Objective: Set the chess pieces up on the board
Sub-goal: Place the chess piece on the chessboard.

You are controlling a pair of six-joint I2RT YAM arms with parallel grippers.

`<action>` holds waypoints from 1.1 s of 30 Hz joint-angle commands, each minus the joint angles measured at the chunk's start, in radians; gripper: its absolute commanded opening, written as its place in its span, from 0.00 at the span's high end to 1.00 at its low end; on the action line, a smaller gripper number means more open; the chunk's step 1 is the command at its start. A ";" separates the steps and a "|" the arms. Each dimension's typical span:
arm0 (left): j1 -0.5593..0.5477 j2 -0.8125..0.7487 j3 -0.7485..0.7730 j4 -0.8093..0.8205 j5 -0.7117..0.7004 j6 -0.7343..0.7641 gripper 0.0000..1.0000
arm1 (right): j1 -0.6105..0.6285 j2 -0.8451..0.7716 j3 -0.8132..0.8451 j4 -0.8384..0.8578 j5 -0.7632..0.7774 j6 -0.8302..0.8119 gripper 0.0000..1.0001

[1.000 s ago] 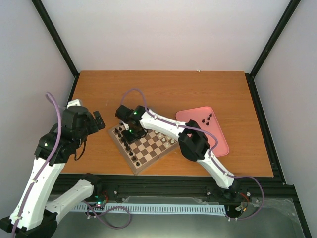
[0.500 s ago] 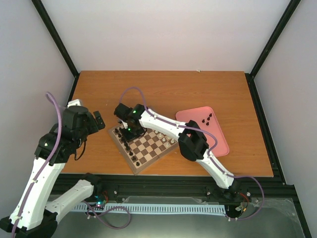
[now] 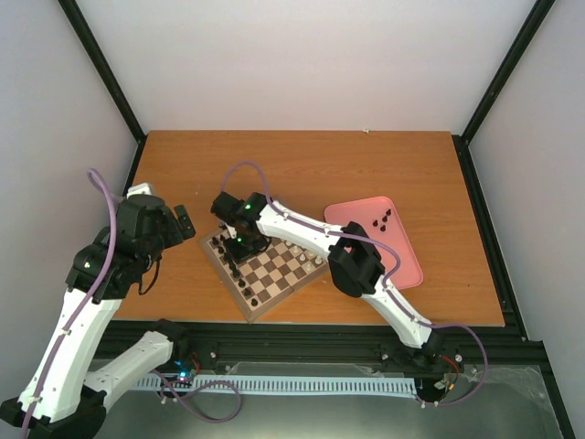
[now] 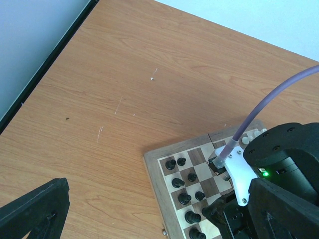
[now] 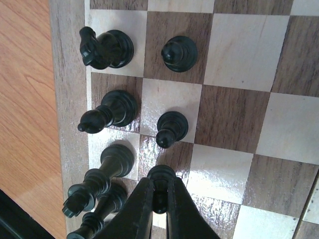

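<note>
I read the right gripper [image 5: 159,193] as clenched on a black pawn [image 5: 160,175], second column in from the board [image 5: 234,114] edge. Its long axis points at my wrist camera, head up, with the base in view just beyond the fingertips. Neighbouring black pieces [image 5: 172,128] stand upright. The left gripper [image 3: 181,222] hangs off-board, released and empty, tips in view.

R claw [image 5: 159,198] w/ black piece [image 5: 161,175] still in same place
</note>
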 commanded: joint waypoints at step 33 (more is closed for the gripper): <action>-0.005 0.000 0.004 0.007 0.013 -0.005 0.00 | 0.015 0.034 0.035 0.008 -0.014 -0.031 0.85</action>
